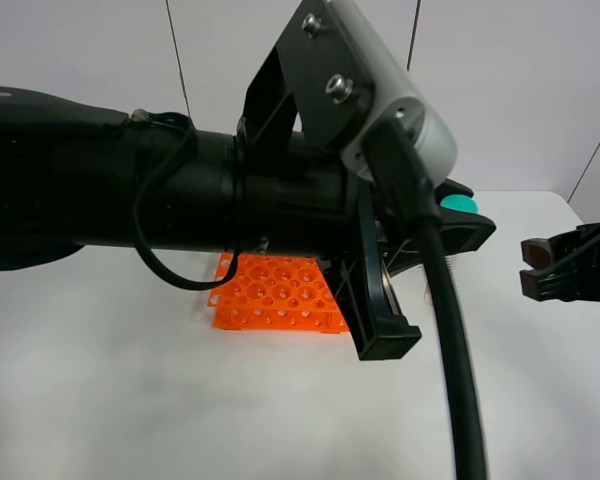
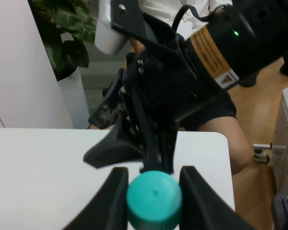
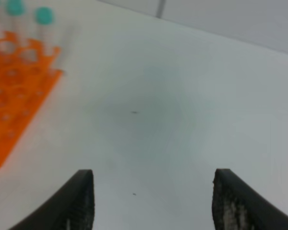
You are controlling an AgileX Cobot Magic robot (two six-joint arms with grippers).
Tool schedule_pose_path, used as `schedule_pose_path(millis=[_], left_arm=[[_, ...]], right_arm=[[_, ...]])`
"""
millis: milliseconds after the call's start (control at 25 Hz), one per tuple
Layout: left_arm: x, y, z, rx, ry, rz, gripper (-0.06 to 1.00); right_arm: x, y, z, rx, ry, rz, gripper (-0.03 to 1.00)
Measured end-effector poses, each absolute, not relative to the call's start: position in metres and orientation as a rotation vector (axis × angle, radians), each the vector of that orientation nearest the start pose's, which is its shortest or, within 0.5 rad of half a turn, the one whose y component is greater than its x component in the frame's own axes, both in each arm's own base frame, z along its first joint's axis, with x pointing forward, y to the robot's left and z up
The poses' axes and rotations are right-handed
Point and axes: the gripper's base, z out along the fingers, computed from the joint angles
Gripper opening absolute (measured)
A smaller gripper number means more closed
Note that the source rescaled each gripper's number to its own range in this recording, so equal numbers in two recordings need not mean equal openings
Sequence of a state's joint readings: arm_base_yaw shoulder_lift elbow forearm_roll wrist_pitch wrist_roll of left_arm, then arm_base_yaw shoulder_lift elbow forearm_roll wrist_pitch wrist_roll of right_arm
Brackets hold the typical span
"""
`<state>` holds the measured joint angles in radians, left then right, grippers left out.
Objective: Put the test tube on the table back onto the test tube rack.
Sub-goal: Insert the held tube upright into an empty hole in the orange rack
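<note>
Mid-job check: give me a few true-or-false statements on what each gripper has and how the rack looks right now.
1. The left gripper is closed on a test tube with a teal cap. True.
2. The right gripper is also carrying a tube. False: its jaws are open with nothing between them, above bare table.
3. The test tube rack is orange and stands on the table. True.
4. The rack holds no tubes at all. False: the right wrist view shows at least two teal-capped tubes standing in it.
</note>
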<state>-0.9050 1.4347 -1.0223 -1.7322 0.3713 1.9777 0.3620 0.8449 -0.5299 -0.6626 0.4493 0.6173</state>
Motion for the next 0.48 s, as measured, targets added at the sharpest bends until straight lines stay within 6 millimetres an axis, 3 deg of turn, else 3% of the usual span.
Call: schedule_pose_path(millis=[280,480], left_arm=[[0.176,-0.277,0.327,1.232,1.436,-0.802,0.00],[0.176,-0.277,0.327,1.232,1.436,-0.802,0.00]], right_arm=[[0.164,0.005,0.272,0.153,2.182,-0.023,0.72],[0.162,0.010,0.268,0.228,2.230,0.122,0.71]])
